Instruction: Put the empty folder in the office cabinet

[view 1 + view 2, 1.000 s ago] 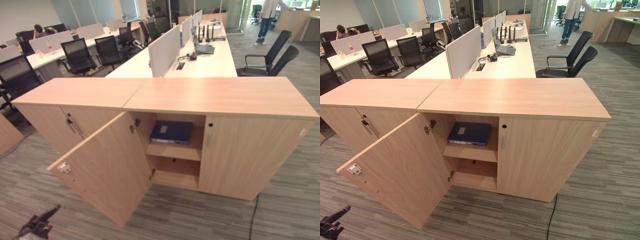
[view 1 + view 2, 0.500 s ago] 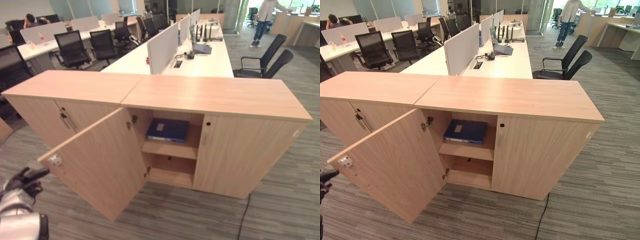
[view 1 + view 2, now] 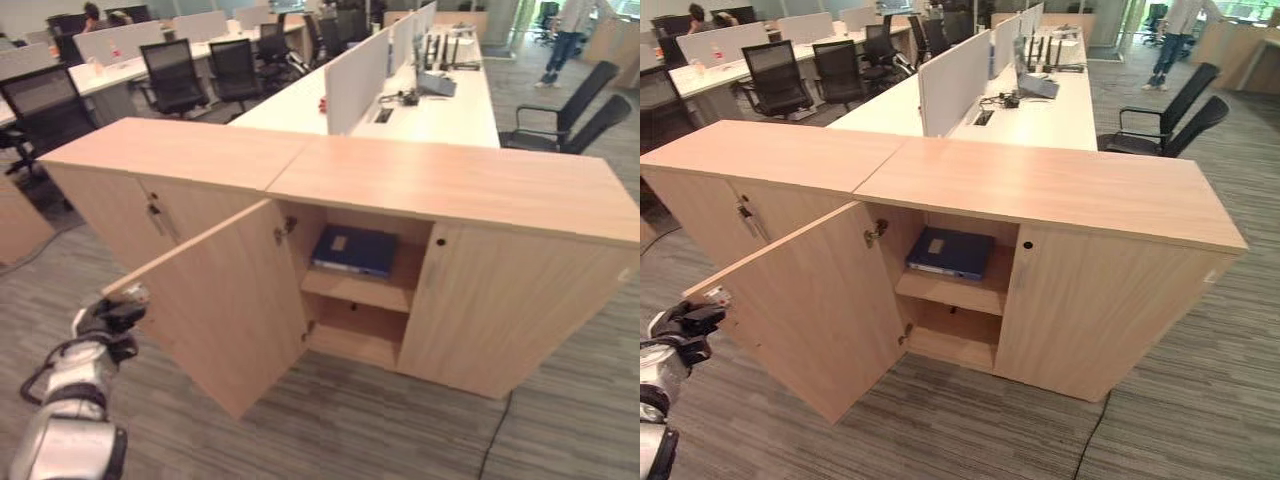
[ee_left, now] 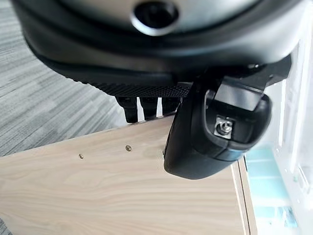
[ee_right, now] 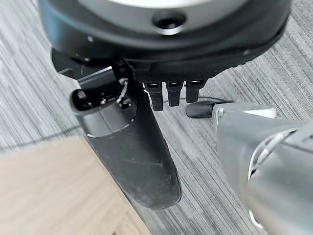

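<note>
Open door (image 3: 225, 305) leaves the cabinet (image 3: 470, 190) shelves reachable; right door (image 3: 510, 300) closed

We see the office cabinet (image 3: 470, 190) standing on the striped grey carpet floor (image 3: 350, 430), its left door (image 3: 225, 305) swung open toward us. Inside, the upper shelf (image 3: 365, 285) carries a blue folder (image 3: 355, 250) lying flat; the lower shelf (image 3: 355, 345) sits beneath it. Beyond the cabinet a long white desk (image 3: 440, 105) stretches away.
</note>
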